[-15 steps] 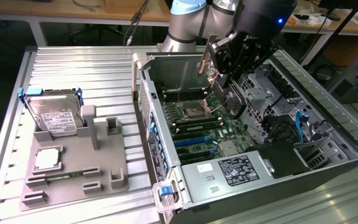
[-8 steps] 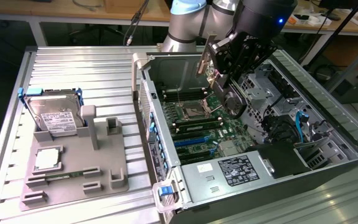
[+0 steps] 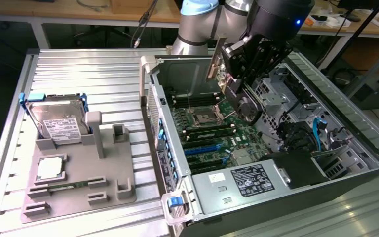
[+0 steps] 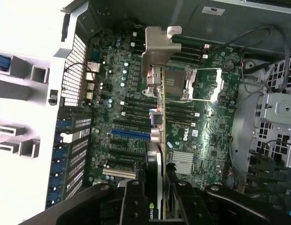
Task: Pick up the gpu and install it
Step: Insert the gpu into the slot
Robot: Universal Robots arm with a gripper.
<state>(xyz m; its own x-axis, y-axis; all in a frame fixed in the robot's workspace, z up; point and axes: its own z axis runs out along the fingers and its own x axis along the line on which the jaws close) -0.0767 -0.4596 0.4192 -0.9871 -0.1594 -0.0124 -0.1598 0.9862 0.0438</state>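
Wrist view: gripper grips gpu above motherboard.

The gpu is largely in plain sight between the gripper's fingers, cut off at the picture's edge; in the exterior view the gripper masks part of it. Print on the motherboard reads DELL.

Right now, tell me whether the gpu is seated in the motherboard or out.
Out. The gripper holds the gpu edge-on well above the motherboard, its silver bracket clear of the case.
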